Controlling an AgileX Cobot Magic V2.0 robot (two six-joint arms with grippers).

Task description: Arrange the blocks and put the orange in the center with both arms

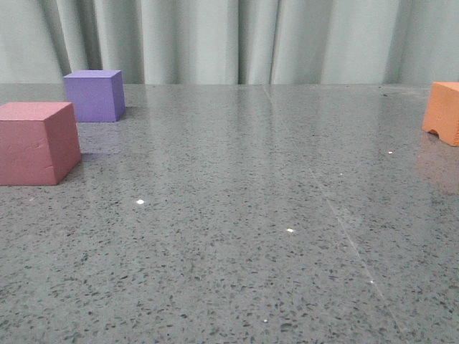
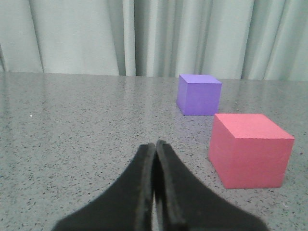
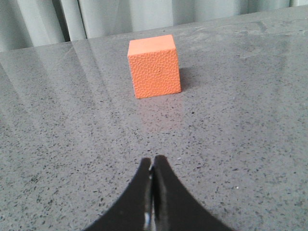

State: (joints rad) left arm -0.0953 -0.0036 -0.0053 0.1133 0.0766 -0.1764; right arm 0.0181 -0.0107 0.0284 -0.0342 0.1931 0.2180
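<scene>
Over grey tabletop (image 1: 237, 215), both fingers (image 2: 144, 192) together.

far left: two blocks (image 1: 37, 142) | far right: notched block (image 1: 442, 111)

The tabletop (image 1: 251, 215) was polished speckled grey stone, glossy enough to carry faint reflections of the cubes and the pale cloth curtain (image 1: 237, 39) hanging in soft matt folds behind. The orange cube (image 3: 154, 66) looked like foam with a rough, pebbled skin, while the pink-red cube (image 2: 250, 149) and the purple cube (image 2: 198, 94) were matt and finer-grained. Both grippers' fingers (image 2: 144, 192) looked like matt black plastic.
</scene>
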